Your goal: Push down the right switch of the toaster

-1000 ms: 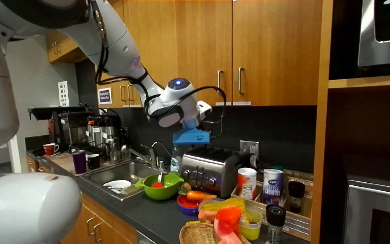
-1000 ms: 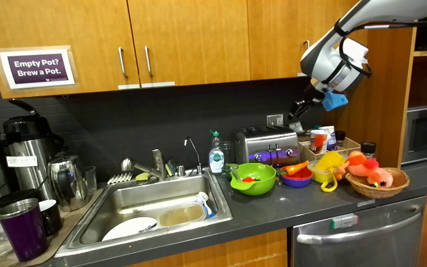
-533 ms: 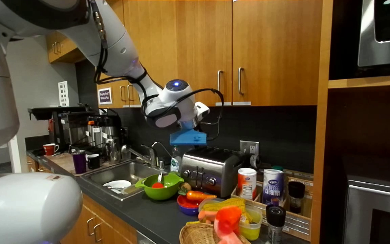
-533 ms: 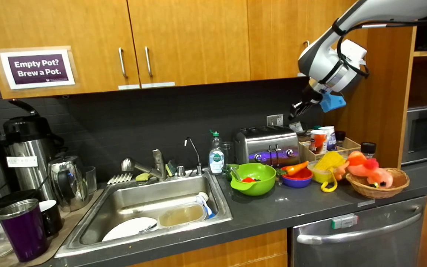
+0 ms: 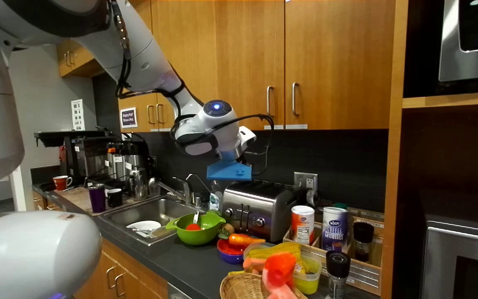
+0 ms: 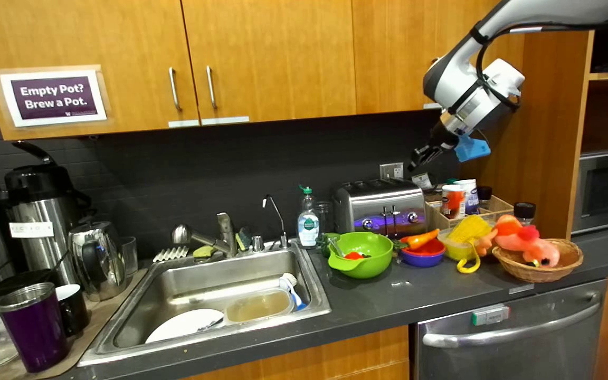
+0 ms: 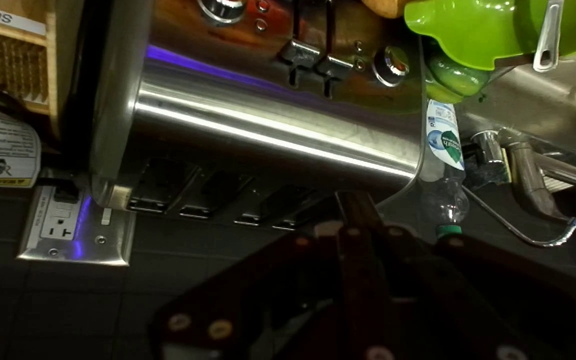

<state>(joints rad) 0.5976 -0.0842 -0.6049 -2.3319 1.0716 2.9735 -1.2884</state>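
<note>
Hand (image 7: pixel 357 207) pressed together, nothing held, as the wrist view has it. That view stands upside down, so the right switch (image 7: pixel 302 52) of the toaster (image 7: pixel 268 135) is the lever nearer the wall outlet (image 7: pixel 60 222). To do this well, bring the hand round to the near side, over that lever alone, and press straight down; the left switch (image 7: pixel 335 66) is just beside it and could easily be caught too. The bottom of the slot (image 7: pixel 296 17) is cut off, so its full travel is unseen.

In an exterior view the toaster stands on the counter (image 6: pixel 415 295), the hand higher than its top, not touching; dark against dark, its tips are hard to make out.

In an exterior view a blue mount (image 5: pixel 229 171) hides the hand.
</note>
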